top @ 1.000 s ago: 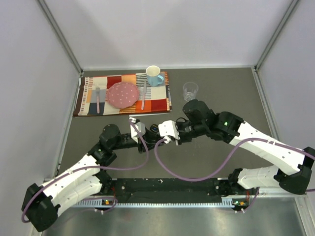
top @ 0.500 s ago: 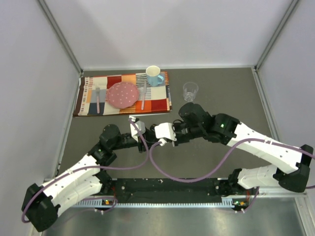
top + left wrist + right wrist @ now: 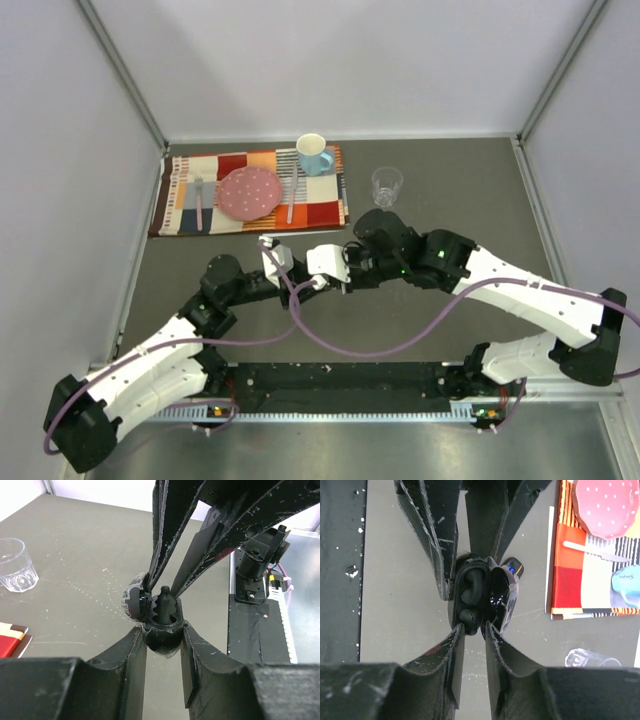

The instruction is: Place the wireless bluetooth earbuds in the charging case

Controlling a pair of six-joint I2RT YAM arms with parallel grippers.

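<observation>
**Surface & room.** Top view: dark grey table [image 3: 450, 300] in a white-walled bay [image 3: 350, 70] w/ aluminium corner posts. At the far edge you see a patchwork placemat [image 3: 320, 212] carrying a pink plate [image 3: 250, 192], fork [image 3: 199, 200], knife [image 3: 291, 200] & blue mug [image 3: 314, 155]; a clear glass [image 3: 387, 185] stands just right of the mat. The arms meet mid-table, tip to tip.

**Left gripper** [image 3: 162, 629]. Clamped on the charging case [image 3: 162, 642], one finger on each flank; the case is held well clear of the table.

**Case.** Black oval, hinged open; in the right wrist view its long axis runs in line w/ both sets of fingers, well on the left, lid [image 3: 499, 597] swung right, open face toward that camera.

**Earbud** [image 3: 165, 600]. Glossy black, seated in the well; in the left wrist view it stands on end, narrow end up btw the right fingers.

**Right gripper** [image 3: 471, 627]. Jaws a narrow gap apart, one either side of the bud; you cannot tell whether they pinch it.

**Small black item** [image 3: 512, 566]. Lies on the table just beyond the case; too small to identify.
</observation>
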